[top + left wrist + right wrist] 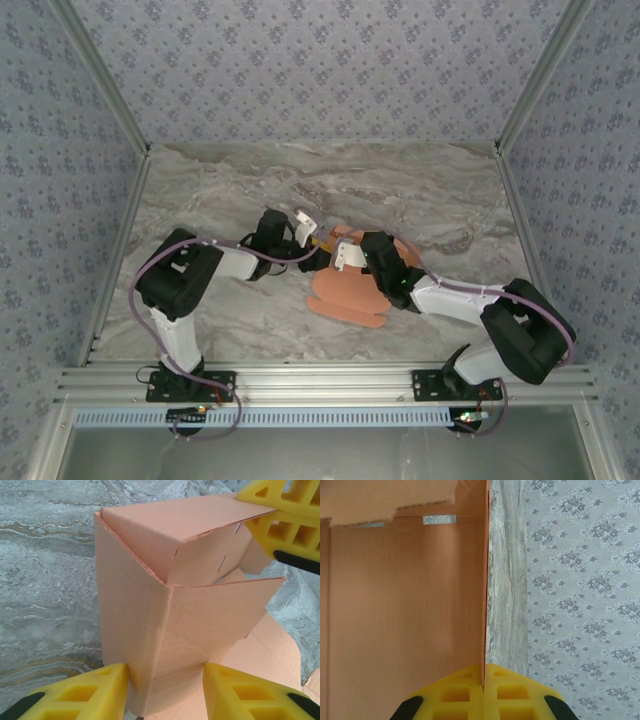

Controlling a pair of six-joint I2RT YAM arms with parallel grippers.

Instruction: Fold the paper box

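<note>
Fingers (90, 695) of the left tool (165, 680) press both sides of the paper box (150, 605), whose half-folded upright section rises from its flat flaps, midway across the worktop (220, 190). The right tool (484, 672) is pinched tight on one thin side wall of that box.

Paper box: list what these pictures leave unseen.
Top view: raised part of the paper box, mostly under the left end effector and right end effector.
Left wrist: whether the left pads squeeze it; bottom edge crops contact.
Right wrist: the box's outline, cut off by the left and top edges.
</note>
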